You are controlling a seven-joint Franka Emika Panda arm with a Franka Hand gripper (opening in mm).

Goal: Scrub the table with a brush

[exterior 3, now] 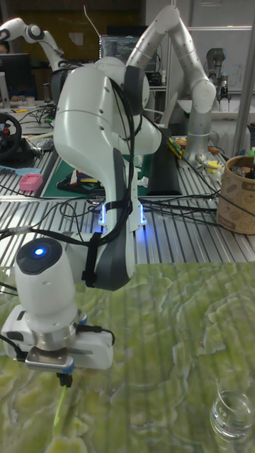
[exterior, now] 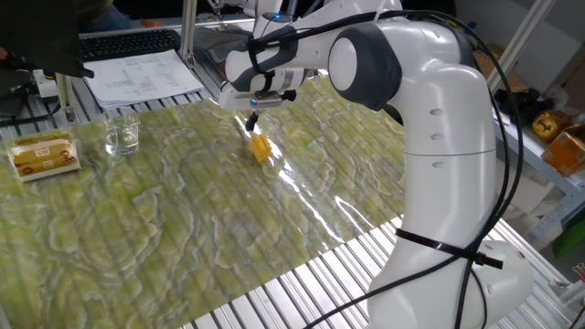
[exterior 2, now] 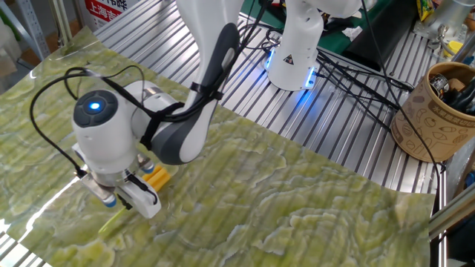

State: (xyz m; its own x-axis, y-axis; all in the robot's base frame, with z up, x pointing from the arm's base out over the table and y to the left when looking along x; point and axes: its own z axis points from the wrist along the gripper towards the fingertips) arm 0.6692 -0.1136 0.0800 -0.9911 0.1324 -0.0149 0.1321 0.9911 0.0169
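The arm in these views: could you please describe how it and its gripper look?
A glossy white arm with rounded grey joint caps and black cables running along it. The wrist carries a glowing blue light. The gripper is white, with small dark jaws.

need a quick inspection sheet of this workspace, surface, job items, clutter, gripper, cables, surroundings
surface: table of metal slats under a glossy, wrinkled green-yellow sheet; no spill seen
job's things: brush, yellow-orange head down on the sheet, pale handle running up to the gripper
clutter: empty-looking clear glass and a yellow-labelled packet on the sheet, both well apart from the brush
gripper: gripper low over the sheet, shut on the brush handle
cables: black cables lie on the bare slats near the arm's base; one loops along the wrist
surroundings: brown patterned cup at the slat edge, papers and a keyboard behind the sheet, a second robot arm in the background
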